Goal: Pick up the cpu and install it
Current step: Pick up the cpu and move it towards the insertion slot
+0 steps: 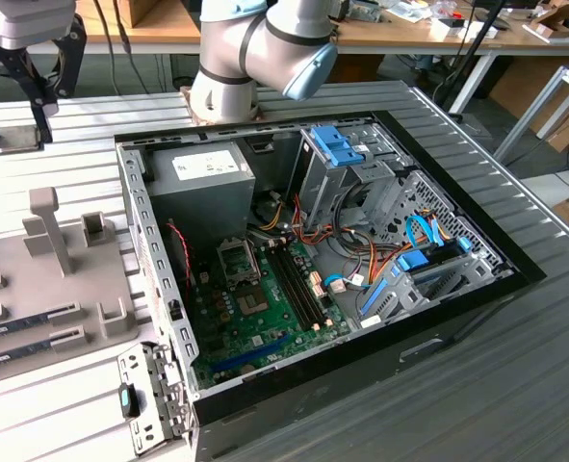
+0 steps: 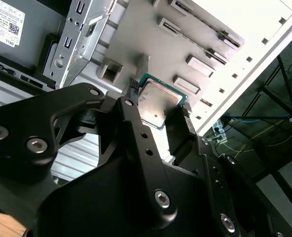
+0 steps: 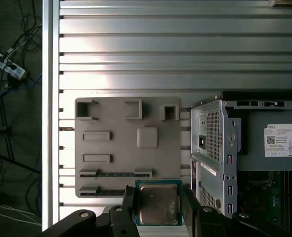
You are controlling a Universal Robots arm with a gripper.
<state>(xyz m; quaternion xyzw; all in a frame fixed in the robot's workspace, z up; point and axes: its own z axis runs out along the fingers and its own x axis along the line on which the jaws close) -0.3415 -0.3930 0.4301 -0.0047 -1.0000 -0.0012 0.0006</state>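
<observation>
The gripper (image 3: 158, 211) is pinching the cpu (image 3: 158, 201) between its two black fingers (image 3: 129, 205), one on each of two opposite edges. In both wrist views the small square chip shows its silver-grey metal top, with a thin green edge around it. In the second wrist view the gripper (image 2: 159, 102) holds the cpu (image 2: 158, 98) clear of the surface beneath.

Behind the chip lies a grey tray (image 3: 111, 123) with moulded slots and a bare raised square pad (image 3: 147, 137). The chip is seen over the tray's edge, near the corner of an open computer case (image 3: 210, 148). Tray and case rest on a ribbed metal table (image 3: 160, 49).

In the exterior view the computer case (image 1: 130, 221) lies open in the centre. The robot arm (image 1: 255, 48) stands at 12 o'clock, just behind the case. Inside the case, a grey power supply (image 1: 202, 188) sits toward 11 o'clock. The green motherboard (image 1: 255, 318) lies toward 7 o'clock, with a silver square socket frame (image 1: 236, 258) on it. The grey tray (image 1: 34, 279) is at 9 o'clock, just beside the case, and long narrow memory sticks (image 1: 34, 339) lie in its slots.
</observation>
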